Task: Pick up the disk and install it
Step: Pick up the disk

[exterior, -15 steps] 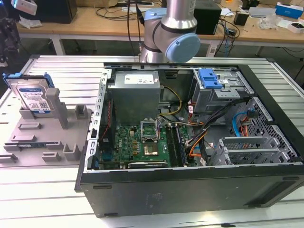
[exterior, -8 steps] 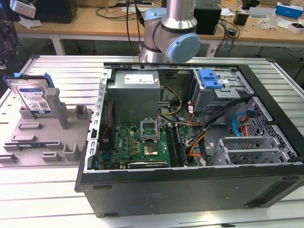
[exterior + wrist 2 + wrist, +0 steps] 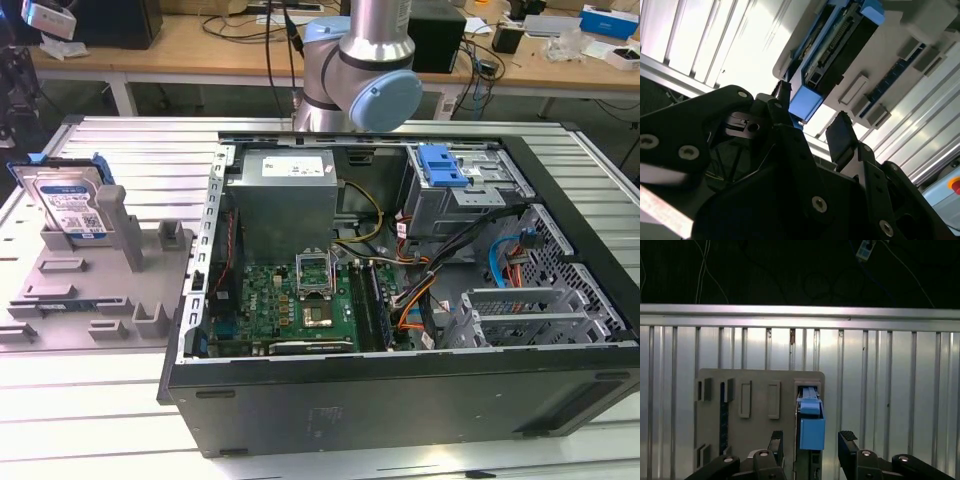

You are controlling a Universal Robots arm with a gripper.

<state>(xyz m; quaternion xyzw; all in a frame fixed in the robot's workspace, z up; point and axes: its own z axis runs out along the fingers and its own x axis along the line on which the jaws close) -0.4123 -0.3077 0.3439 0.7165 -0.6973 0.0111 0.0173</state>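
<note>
The disk, silver with a white-and-blue label and a bright blue bracket, stands on edge in a grey holder at the exterior view's left. In the first wrist view the disk's blue bracket end lies in line with the gap between my gripper's two black fingers, which stand apart on either side of it without touching. The second wrist view shows the same: the gripper is open and the disk sits in the holder just beyond the fingertips.
An open computer case lies at the middle and right of the ribbed metal table, with a grey power supply box, a motherboard and a drive cage with a blue clip. The arm's base rises behind the case.
</note>
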